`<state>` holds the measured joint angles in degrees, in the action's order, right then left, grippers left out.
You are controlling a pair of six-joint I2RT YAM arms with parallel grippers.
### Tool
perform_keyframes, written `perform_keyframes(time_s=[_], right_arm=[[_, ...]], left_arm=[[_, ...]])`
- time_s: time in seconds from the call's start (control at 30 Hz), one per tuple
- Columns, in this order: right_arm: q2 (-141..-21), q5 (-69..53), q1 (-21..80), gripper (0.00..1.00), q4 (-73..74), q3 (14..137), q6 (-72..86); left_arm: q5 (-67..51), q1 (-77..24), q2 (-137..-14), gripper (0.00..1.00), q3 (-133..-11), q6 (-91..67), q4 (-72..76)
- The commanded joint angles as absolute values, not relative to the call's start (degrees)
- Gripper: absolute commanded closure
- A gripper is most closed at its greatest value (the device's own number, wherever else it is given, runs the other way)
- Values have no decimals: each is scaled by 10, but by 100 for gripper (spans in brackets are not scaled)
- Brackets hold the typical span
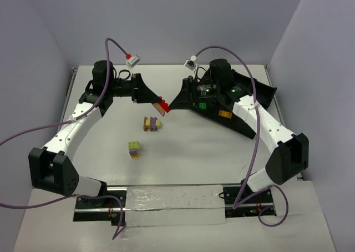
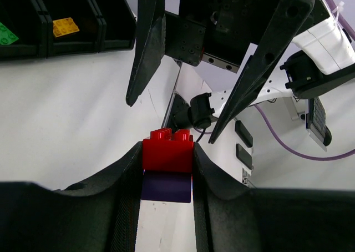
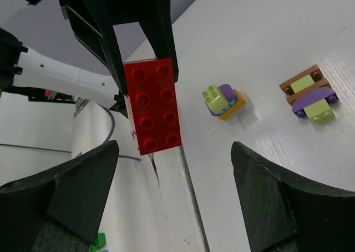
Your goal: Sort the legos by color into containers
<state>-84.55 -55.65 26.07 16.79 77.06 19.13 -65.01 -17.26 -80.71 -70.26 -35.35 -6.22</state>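
From above, the left claw (image 1: pixel 161 102) is pinching a red brick (image 1: pixel 164 106) over the middle of the white tabletop (image 1: pixel 194 163). The right claw (image 1: pixel 172 107) is meeting it almost tip to tip, with its jaws spread wide. The black tray (image 1: pixel 266 94) is lying at the far right, partly hidden under the right arm (image 1: pixel 266 127). Two stacks are lying on the tabletop. The brown cluster (image 1: pixel 151 124), with purple and yellow-green layers, is just in front of the claws. The orange cluster (image 1: pixel 134 149), with purple and yellow-green above the orange, is nearer to the bases.

In the left wrist view, the left claw's fingers (image 2: pixel 125 180) are pressing the red brick from both sides. Its end is showing two studs. A dark purple face is showing below the red, and I cannot tell whether this is a separate brick. The right claw is pointing toward the brick from above, spread and not touching it. At the top left, a green brick (image 2: pixel 5 35) is lying in one compartment of the tray and a yellow brick (image 2: pixel 65 26) in the next.

In the right wrist view, the red brick is showing its whole glossy face, two rows of four studs. It is hanging by its upper end from the left claw. The right claw is standing wide at both sides, apart from the brick. Both clusters are lying beyond on the tabletop.
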Motion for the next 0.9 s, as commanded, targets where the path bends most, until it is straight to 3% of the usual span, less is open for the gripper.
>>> perform_keyframes(time_s=[0.0,0.3,0.43,0.7,0.77,0.8,0.83,0.87], right_arm=[[-854,-605,265,13,88,781,236],[-888,-629,291,25,72,792,253],[-890,-631,295,44,58,789,261],[-882,-636,296,98,5,761,299],[-880,-633,295,100,4,759,300],[-879,-629,295,100,3,757,301],[-877,-627,295,100,3,757,301],[-876,-625,296,100,3,755,300]], left_arm=[[-668,-178,-801,100,-724,-348,-35],[-670,-179,-798,100,-726,-351,-32],[-671,-179,-796,100,-727,-352,-31],[-668,-180,-792,100,-727,-338,-48],[-667,-180,-791,100,-726,-335,-49],[-664,-180,-790,95,-726,-335,-51],[-660,-180,-791,76,-729,-335,-58],[-653,-179,-792,48,-733,-330,-68]])
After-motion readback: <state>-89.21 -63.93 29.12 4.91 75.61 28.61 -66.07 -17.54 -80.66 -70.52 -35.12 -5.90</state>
